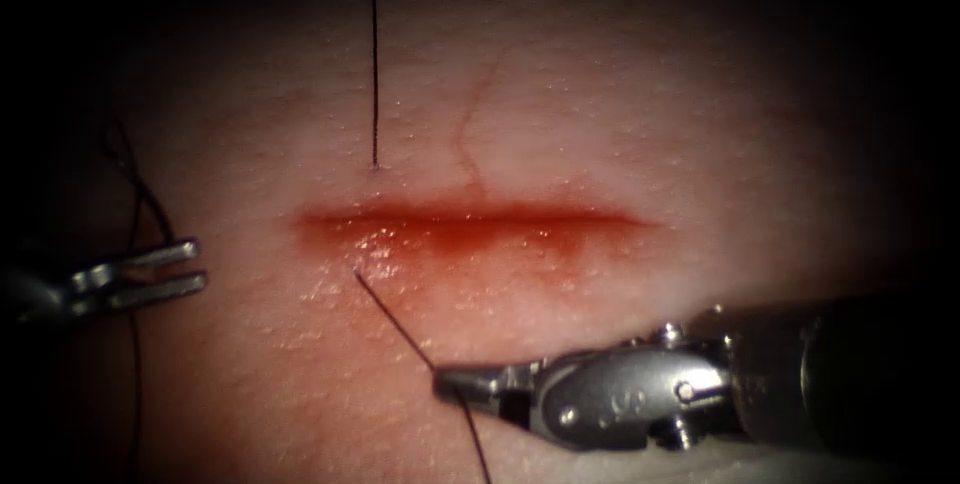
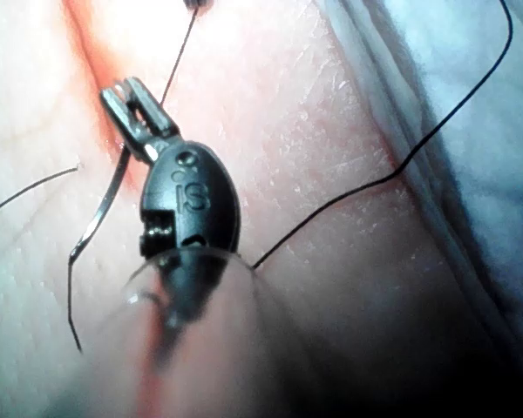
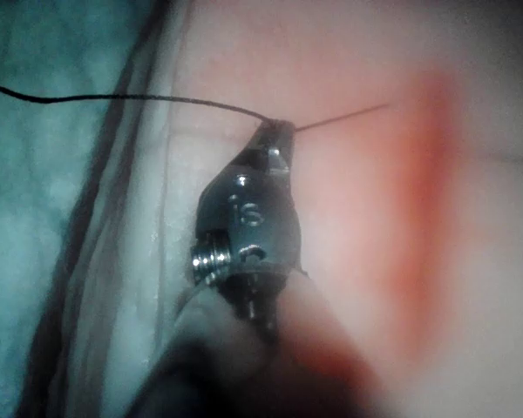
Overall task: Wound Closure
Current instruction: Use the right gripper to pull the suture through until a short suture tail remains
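Below the cut (image 1: 470,222), your right tool (image 1: 452,381) clamps the thread (image 1: 395,319), seemingly for tension; your left tool (image 1: 195,269) waits narrowly open, empty, needle (image 2: 100,209) beside it.

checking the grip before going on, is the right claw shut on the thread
Shut on the thread: the right claw pinches it just below the cut, jaws closed together.

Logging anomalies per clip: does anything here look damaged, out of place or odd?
Nothing stands out. The right tool holds the thread below the cut; the left tool is open, holding nothing. Red fluid lies along the cut in the tissue.
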You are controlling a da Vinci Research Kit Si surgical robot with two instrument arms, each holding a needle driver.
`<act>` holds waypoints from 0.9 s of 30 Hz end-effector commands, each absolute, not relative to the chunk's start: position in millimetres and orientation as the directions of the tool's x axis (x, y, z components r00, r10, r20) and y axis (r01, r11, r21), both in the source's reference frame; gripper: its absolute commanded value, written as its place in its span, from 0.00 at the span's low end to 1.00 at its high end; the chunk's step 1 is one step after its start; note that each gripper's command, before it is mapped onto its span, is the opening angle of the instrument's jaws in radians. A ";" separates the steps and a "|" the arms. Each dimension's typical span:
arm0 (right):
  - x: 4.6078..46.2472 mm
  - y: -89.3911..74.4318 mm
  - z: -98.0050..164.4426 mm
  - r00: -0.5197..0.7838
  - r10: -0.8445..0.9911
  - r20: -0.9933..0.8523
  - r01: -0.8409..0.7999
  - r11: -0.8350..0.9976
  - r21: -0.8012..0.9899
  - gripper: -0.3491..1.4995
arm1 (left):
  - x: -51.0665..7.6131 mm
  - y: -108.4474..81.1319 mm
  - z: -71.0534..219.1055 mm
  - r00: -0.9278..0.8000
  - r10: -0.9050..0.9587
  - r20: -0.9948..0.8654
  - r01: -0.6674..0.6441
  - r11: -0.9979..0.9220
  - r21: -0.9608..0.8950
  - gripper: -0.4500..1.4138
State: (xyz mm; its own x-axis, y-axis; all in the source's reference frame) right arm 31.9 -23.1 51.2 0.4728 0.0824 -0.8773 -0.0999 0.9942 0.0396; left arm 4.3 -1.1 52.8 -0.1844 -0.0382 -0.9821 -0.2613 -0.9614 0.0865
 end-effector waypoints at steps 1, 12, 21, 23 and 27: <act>32.3 -24.3 51.1 0.470 0.084 -0.879 -0.097 0.994 0.043 0.00 | 3.8 -1.0 53.5 -0.184 -0.039 -0.982 -0.261 -0.961 0.087 0.00; 31.3 -29.4 46.1 0.468 0.080 -0.880 -0.056 0.997 0.061 0.00 | 3.7 -1.0 53.5 -0.184 -0.039 -0.982 -0.262 -0.961 0.087 0.00; 31.1 -25.3 46.8 0.417 0.155 -0.896 -0.083 0.988 0.132 0.91 | 3.6 -1.1 53.6 -0.185 -0.040 -0.982 -0.263 -0.961 0.089 0.00; 31.2 -23.6 47.6 0.400 0.162 -0.902 -0.100 0.986 0.132 0.94 | 3.6 -1.1 53.6 -0.184 -0.034 -0.982 -0.264 -0.961 0.083 0.00; 31.9 -20.4 49.6 0.400 0.154 -0.904 -0.107 0.987 0.121 0.94 | 3.6 -1.1 53.6 -0.184 -0.035 -0.982 -0.264 -0.961 0.083 0.00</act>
State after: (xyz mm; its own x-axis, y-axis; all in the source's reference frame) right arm 31.1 -21.0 48.6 0.3996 0.1640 -0.9019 -0.1099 0.9853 0.1305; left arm 4.1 -1.2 53.0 -0.1853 -0.0340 -0.9821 -0.2650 -0.9606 0.0832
